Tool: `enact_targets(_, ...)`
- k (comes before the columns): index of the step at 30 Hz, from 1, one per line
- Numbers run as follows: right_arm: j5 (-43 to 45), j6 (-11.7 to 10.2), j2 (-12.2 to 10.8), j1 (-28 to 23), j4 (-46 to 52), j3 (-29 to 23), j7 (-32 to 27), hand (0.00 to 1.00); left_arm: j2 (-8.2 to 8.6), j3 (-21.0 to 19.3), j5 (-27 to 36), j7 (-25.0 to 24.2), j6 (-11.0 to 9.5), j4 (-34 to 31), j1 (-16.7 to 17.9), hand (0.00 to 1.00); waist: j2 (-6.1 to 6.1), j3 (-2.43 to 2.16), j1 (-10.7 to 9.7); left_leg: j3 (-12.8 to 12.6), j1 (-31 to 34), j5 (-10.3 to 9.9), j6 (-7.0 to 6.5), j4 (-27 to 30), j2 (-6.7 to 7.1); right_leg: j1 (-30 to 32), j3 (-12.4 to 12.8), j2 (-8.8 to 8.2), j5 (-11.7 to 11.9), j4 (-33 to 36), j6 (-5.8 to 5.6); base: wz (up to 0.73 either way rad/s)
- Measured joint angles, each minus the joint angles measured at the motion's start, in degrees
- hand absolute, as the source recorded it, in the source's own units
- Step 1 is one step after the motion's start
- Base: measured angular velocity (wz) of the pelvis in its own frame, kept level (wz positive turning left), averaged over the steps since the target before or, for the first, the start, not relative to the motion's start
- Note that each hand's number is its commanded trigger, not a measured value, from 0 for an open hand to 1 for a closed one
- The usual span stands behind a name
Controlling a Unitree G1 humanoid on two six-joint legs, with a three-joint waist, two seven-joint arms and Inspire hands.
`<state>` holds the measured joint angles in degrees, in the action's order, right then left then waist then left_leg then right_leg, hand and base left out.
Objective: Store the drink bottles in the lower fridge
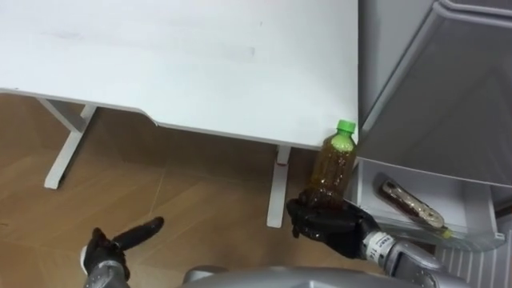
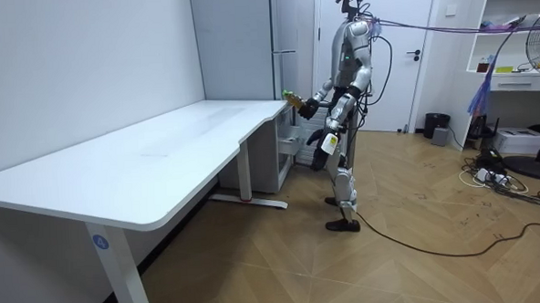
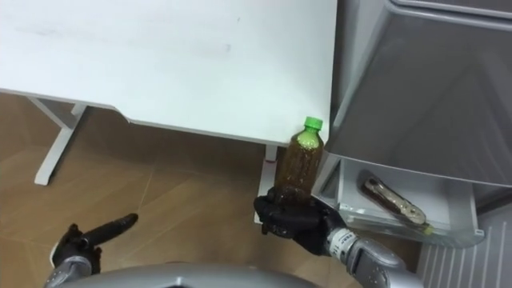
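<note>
A: Holding firm, is it?

B: Yes. The bottle [image 1: 334, 164], green cap [image 1: 345, 126] up, leans towards the desk in the right hand [image 1: 324, 220], whose fingers wrap its lower half. It hangs in the air just off the desk [image 1: 200, 64] corner, close beside the open drawer [image 1: 478, 204] at the foot of the fridge [image 1: 448, 88], not yet over it.

A: Is the drawer free?

B: Partly. A second bottle [image 1: 412, 206] lies on its side in there, slanting across, with some room left at the near end.

A: What could spoil it?

B: Three things, I'd judge. Swinging right at this height could knock the bottle against the drawer's front wall or the fridge above it. The grip sits low, so a bump near the cap could lever it out of the fingers. And set down on the second bottle, it could topple or roll.

A: And the left hand?

B: The left hand [image 1: 108, 250] is low on the left, over the floor [image 1: 200, 200], fingers loosely stretched, holding nothing.
</note>
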<state>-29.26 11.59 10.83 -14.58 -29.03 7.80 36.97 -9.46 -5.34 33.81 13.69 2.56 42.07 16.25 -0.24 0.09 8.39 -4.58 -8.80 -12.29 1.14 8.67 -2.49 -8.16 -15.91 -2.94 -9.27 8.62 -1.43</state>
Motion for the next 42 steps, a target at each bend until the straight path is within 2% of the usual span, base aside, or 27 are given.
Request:
enact_targets(7,-1.27,-0.24,-0.07,-0.11,-2.05,0.04,-0.1,1.0,0.27,3.68,-8.49,-3.1,1.16,3.63,0.14,0.0,0.11,-0.01,-0.99,-0.19,0.13,0.0,0.0,-0.09,0.0,0.3,0.22,0.03,0.0,0.07,0.0,-0.01)
enact_targets(11,-3.17,-0.32,-0.09,-0.02,-3.49,0.03,-0.9,1.0,0.23,5.72,-13.38,-3.2,1.27,6.64,0.29,0.0,0.09,-0.01,-3.47,-0.1,0.15,0.0,0.0,-0.16,0.0,0.21,0.14,0.05,0.0,0.01,0.0,0.0)
enact_targets(18,-9.18,-0.51,0.06,-0.13,-13.41,-0.04,-3.71,1.0,0.25,6.15,-18.43,-4.33,1.55,10.79,-0.29,0.0,-0.36,-0.04,-3.78,-0.27,0.38,-0.01,-0.01,-0.39,0.0,1.3,0.92,0.13,0.0,0.1,0.0,-0.04)
enact_targets(23,-10.05,-1.76,0.0,1.64,-19.24,-0.15,-4.05,1.0,0.25,6.17,-20.75,-4.41,2.18,11.44,-0.29,0.0,-0.55,-0.1,-4.14,-0.75,0.48,-0.02,-0.02,-0.43,-0.02,1.48,1.76,0.28,0.03,0.09,0.04,-0.08)
enact_targets(28,-15.69,-2.5,-0.11,2.2,-21.89,-0.18,-5.2,1.0,0.22,6.8,-21.23,-4.78,2.18,11.51,-0.47,0.0,-0.47,-0.06,-5.01,-0.77,0.44,-0.06,-0.06,-0.5,-0.04,1.4,1.71,0.3,0.03,0.05,0.03,0.0)
enact_targets(30,-18.78,-3.58,-0.14,2.65,-24.55,-0.24,-5.22,1.0,0.23,6.69,-22.97,-5.59,2.05,12.29,-1.21,0.0,-0.55,0.0,-5.09,-0.77,0.44,-0.08,-0.04,-0.77,-0.06,1.41,1.71,0.37,0.03,0.02,0.03,0.0)
enact_targets(35,-20.31,-4.18,-0.18,3.42,-29.81,-2.84,-6.03,1.0,0.23,6.54,-26.73,-6.02,2.06,11.96,-1.26,0.0,-0.49,-0.07,-5.19,-0.77,0.8,-0.08,-0.04,-0.83,-0.05,1.87,1.61,0.39,0.02,-0.01,0.03,0.0)
enact_targets(36,-20.94,-4.62,-0.18,3.5,-30.95,-3.06,-6.35,1.0,0.23,6.51,-27.29,-6.08,2.06,11.96,-1.29,0.0,-0.38,-0.34,-5.2,-0.77,1.2,-0.08,-0.03,-0.79,-0.06,2.28,1.62,0.39,0.02,-0.02,0.03,0.0)
enact_targets(37,-21.3,-4.65,-0.15,3.59,-31.34,-3.18,-6.57,1.0,0.23,6.51,-27.31,-6.15,2.06,11.97,-1.4,0.0,-0.6,-0.42,-5.19,-0.78,1.3,-0.07,-0.03,-0.78,-0.06,2.39,1.63,0.39,0.02,-0.01,0.03,0.0)
enact_targets(42,-27.34,-4.87,-0.13,3.95,-33.66,-2.73,-9.73,1.0,0.17,6.97,-27.71,-6.38,1.98,12.04,-1.76,0.0,-0.29,-0.25,-5.34,-1.06,1.27,-0.07,-0.03,-0.75,-0.05,2.52,1.83,0.38,0.02,-0.01,0.03,-0.02)
